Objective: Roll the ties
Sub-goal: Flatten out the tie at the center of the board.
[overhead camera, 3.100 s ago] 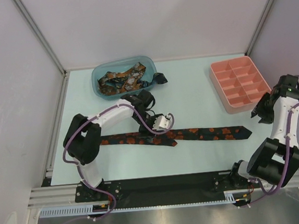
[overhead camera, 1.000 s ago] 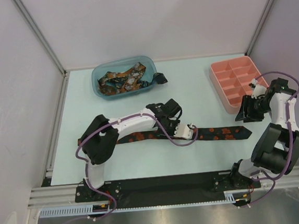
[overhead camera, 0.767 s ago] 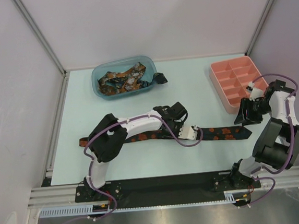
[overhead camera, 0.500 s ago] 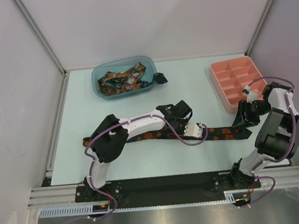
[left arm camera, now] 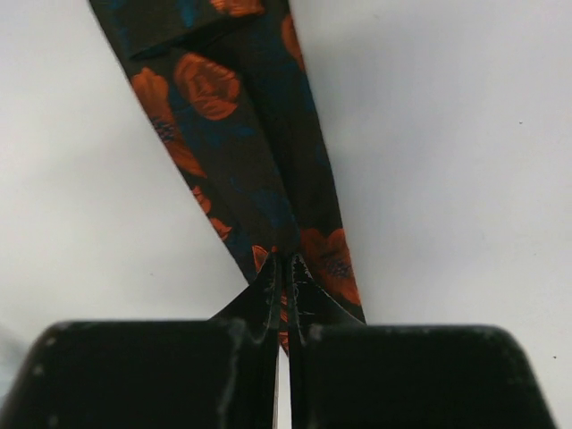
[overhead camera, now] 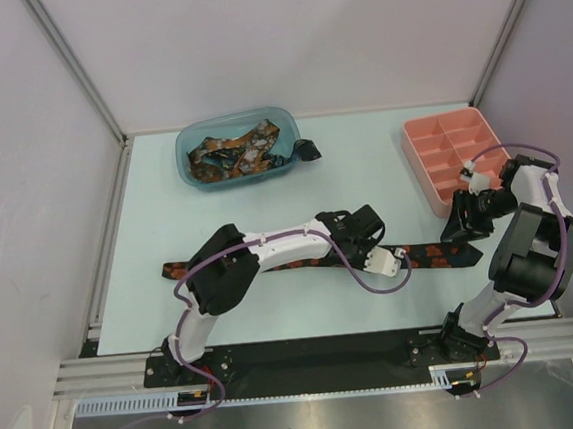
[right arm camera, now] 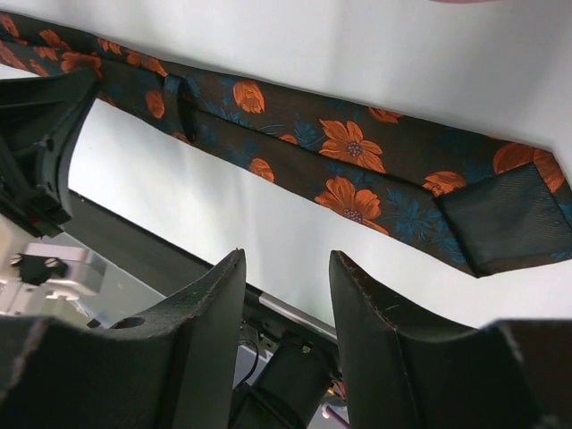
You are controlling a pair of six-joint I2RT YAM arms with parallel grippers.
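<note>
Tie on the table (overhead camera: 437,255): long narrow strip of dark fabric with orange-red flowers and blue-teal leaves; lies unrolled, stretched left to right across the pale table (overhead camera: 265,201) near its front edge; narrow end at the left, wide pointed end at the right
Wide end (right arm camera: 500,214): shows a plain dark ribbed lining at the tip; a dark loop (right arm camera: 183,107) crosses the strip further along
Left gripper (left arm camera: 284,284): black fingers clenched on the tie's middle stretch; fabric gathers into a fold at the tips
Right gripper (right arm camera: 286,295): fingers spread apart, holding nothing; above the wide end
Other ties (overhead camera: 236,151): black, brown and orange jumble in a teal oval plastic tub (overhead camera: 190,168), back left
Salmon-pink divided plastic tray (overhead camera: 417,158): back right; near the right gripper
</note>
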